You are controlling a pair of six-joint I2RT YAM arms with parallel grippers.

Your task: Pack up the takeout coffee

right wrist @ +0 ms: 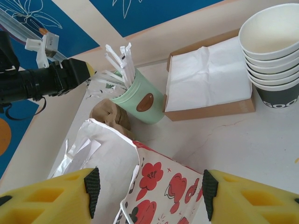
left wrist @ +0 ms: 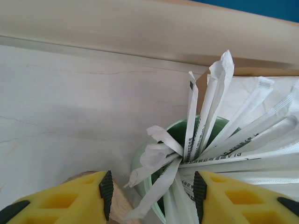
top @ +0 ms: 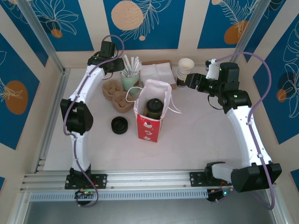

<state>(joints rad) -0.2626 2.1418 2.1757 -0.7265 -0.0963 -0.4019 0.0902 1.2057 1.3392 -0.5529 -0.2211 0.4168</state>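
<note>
Right now my left gripper (left wrist: pixel 153 189) has its jaws apart on either side of the wrapped straws (left wrist: pixel 205 116) standing in the green cup (right wrist: pixel 138 95), behind the paper bag (top: pixel 147 128) and a little to its left. Several wrappers lie between the pads; I cannot tell whether either pad touches them.

My right gripper (right wrist: pixel 149 191) also stands parted with nothing held. It hangs above and to the right of the bag, near the bag's upper edge.

The takeout coffee (top: pixel 153 107) sits upright inside the bag, its black lid showing through the open mouth.

Behind the bag, the napkin tray (right wrist: pixel 210 74) and the stack of white cups (right wrist: pixel 273 51) crowd the back wall. A brown paper heap (top: pixel 117 93) lies just left of the bag and the loose black lid in front of the heap. The table (top: pixel 201 135) is bare to the right of the bag and in front of it.
</note>
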